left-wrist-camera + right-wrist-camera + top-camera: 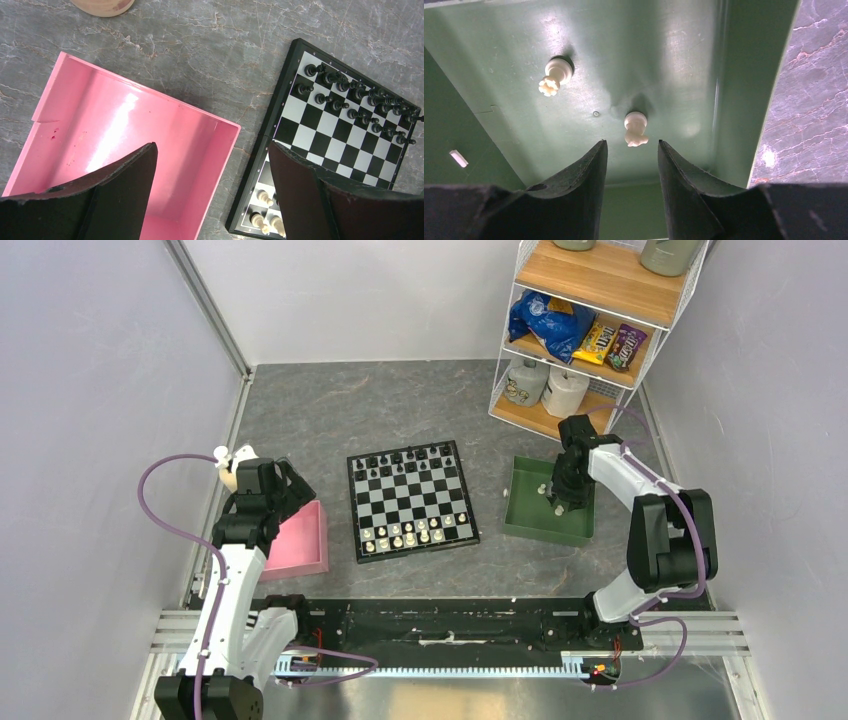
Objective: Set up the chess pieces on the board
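Right hand [631, 144] partly open, near green tray [684, 60] wall

The board [412, 500] lies flat at the centre of the top view, black-bordered and turned slightly askew. The black pieces [405, 462] stand in two rows along its upper edge. The cream pieces [415, 532] stand along its lower edge, too small to count. In the right wrist view, two more stand upright on the floor of the green tray [674, 60]: a crowned piece [555, 76] at upper left and a second piece [636, 128] at centre.
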Controlling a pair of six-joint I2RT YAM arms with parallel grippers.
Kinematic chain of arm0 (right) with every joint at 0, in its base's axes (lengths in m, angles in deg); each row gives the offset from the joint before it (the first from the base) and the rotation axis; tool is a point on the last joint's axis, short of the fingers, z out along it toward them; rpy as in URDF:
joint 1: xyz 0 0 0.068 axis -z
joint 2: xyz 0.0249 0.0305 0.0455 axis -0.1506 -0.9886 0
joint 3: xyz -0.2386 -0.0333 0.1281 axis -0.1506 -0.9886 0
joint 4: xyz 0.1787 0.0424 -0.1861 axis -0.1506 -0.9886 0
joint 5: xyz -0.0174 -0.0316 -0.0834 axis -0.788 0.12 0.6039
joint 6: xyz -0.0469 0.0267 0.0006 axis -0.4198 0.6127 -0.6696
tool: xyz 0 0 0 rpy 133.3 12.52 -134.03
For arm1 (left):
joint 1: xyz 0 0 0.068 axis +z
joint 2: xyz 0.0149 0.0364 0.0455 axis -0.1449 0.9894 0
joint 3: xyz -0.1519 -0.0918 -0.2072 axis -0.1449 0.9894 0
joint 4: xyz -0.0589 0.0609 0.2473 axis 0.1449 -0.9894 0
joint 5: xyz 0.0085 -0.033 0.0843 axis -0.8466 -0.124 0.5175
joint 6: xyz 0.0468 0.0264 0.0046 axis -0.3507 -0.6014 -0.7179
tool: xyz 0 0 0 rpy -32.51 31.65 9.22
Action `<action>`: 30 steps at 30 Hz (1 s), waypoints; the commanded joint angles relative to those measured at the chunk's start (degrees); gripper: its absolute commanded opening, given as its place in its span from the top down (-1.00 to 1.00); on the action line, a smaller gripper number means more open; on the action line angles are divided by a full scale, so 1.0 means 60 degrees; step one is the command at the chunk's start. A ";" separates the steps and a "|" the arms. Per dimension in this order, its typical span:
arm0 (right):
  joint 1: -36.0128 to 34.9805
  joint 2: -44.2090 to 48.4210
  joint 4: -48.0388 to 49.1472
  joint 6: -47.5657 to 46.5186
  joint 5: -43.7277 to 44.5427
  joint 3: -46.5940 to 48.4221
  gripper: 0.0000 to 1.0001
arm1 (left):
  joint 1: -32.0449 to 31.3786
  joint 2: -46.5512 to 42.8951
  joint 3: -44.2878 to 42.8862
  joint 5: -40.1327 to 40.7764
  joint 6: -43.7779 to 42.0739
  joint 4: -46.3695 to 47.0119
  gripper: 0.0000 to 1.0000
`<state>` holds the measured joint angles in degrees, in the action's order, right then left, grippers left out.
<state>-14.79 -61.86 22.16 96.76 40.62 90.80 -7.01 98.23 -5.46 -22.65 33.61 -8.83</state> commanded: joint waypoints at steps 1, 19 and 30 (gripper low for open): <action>0.0053 -0.0160 0.0322 -0.0203 0.0112 -0.0025 0.04 | 0.0040 0.0047 -0.0236 -0.0066 -0.0207 0.0299 -0.78; 0.0054 -0.0342 0.0399 -0.0249 -0.0199 -0.0020 0.38 | 0.0040 0.0066 -0.0221 -0.0066 -0.0193 0.0295 -0.78; 0.0062 0.0033 0.0337 -0.0247 -0.0491 -0.0074 0.61 | 0.0033 0.0050 -0.0219 -0.0042 -0.0192 0.0297 -0.78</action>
<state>-14.77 -64.07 23.47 95.71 39.01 90.80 -7.01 98.64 -5.46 -22.65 33.61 -8.83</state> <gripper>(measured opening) 0.216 0.891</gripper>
